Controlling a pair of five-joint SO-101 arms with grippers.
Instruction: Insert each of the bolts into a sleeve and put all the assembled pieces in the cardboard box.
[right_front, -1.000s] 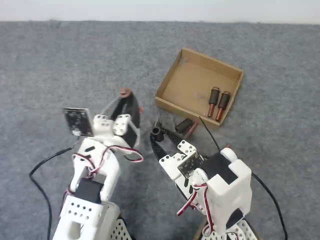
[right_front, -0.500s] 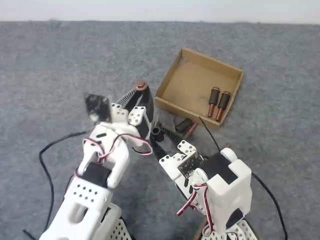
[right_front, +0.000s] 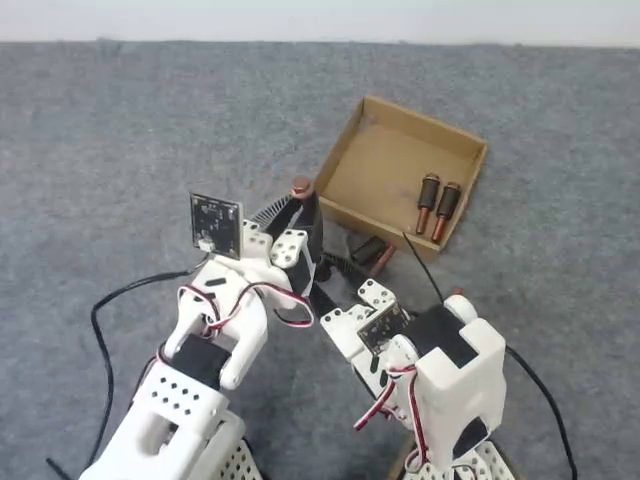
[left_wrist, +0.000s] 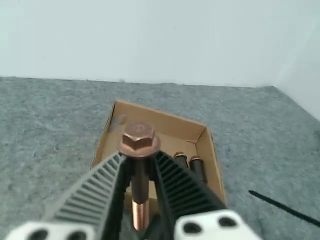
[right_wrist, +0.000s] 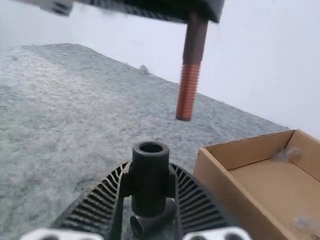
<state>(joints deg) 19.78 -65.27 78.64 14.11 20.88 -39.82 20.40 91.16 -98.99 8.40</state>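
Left fingers (left_wrist: 95, 195) clamping bolt (left_wrist: 139, 145), right fingers (right_wrist: 97, 205) clamping upright sleeve (right_wrist: 150, 175)

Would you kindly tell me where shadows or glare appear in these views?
High view: soft, even light, with faint shading inside the cardboard box along its walls. Left wrist view: a mild sheen on the head of the bolt, no harsh glare. Right wrist view: the rim of the sleeve catches a little light.

Bright, even light covers the grey carpet (right_front: 120, 150); soft shadow lies inside the cardboard box (right_front: 425, 125).
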